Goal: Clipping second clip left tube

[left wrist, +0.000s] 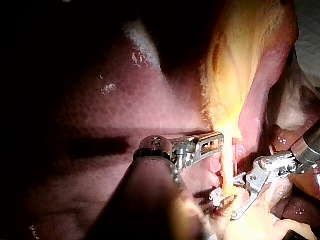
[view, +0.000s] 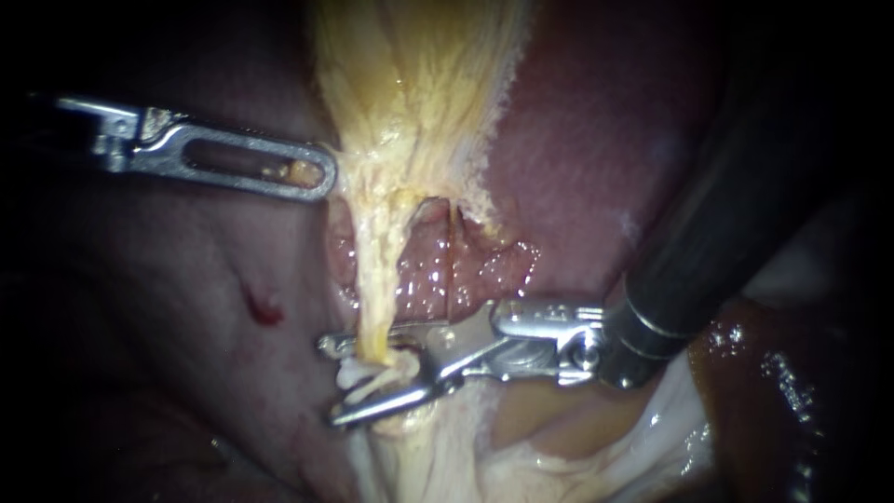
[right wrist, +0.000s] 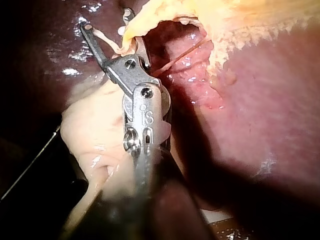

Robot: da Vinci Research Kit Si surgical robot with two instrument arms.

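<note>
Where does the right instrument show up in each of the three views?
Endoscope: right instrument enters from the right, jaws open low of centre.
Left wrist: it lies to the right of the left instrument.
Right wrist: it is the view's own instrument.
Shared landmark: the yellow strand between its open jaws.

Darkness closes in all round the edges. A strong, warm light falls on the middle and glints off the wet, reddish-brown liver surface (view: 596, 121); beyond its rim shows a pale grey surface (left wrist: 310, 45)

The left instrument (view: 312, 175) clamps tissue (view: 372, 177); the right instrument (view: 328, 382) has jaws agape.
</note>
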